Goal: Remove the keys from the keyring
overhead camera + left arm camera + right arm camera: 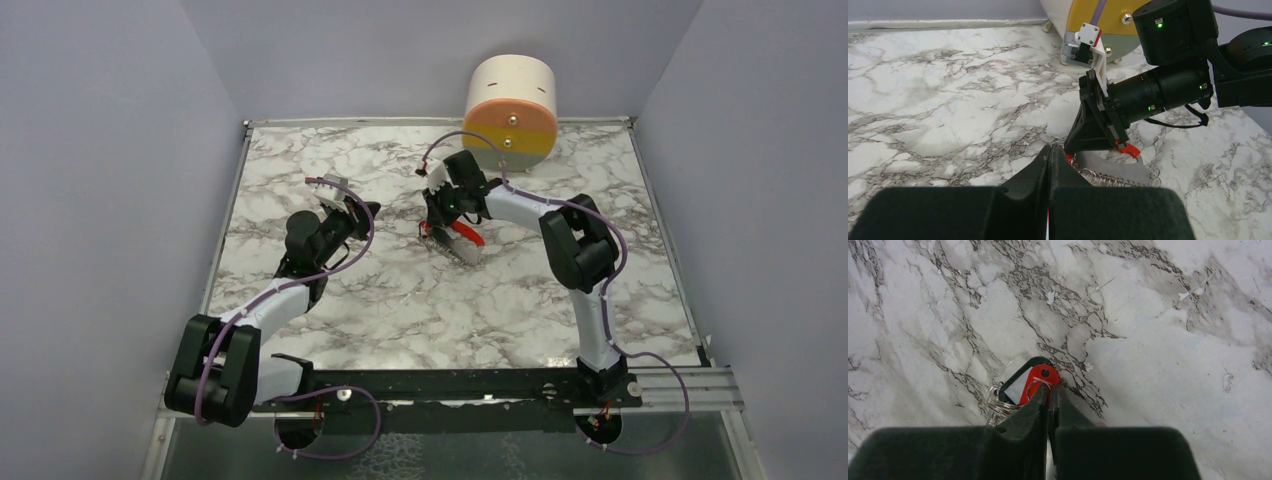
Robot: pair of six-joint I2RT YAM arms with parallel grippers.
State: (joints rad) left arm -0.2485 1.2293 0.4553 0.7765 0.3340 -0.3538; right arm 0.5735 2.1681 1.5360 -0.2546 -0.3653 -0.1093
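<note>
- table [330,310]: marble top, grey walls [100,150] on three sides.
- drum [512,110]: cream, on its side at the far edge, right of centre. Round face banded orange, yellow and grey, w/ two screws.
- R arm [575,240]: runs from the near-right base up and left to mid-table, wrist tipped down over the keyring.
- L arm [270,300]: rises from the near-left base, wrist angled toward centre, well apart from the keyring.
- L gripper [1049,152]: fingers pressed flat together, nothing between them. Held off the table, pointing at the R gripper.
- R gripper [1049,390]: jaws closed to a hairline gap, tips down at the key heads. A thin wire loop crosses right at the tips; can't tell if wire or key is pinched.
- keyring [458,248]: lies on the table near centre, just below the R gripper in top view. Silver chain trails toward near-right, w/ red clip [470,238] beside it.
- keys [1035,377]: on the table at the R fingertips.
- dark key [1023,367]: black-rimmed head w/ a pale patch, partly under the red one.
- red key [1042,375]: head w/ a small hole, touching the fingertips.
- rings [994,402]: small silver loops bunched just left of the R fingers.
</note>
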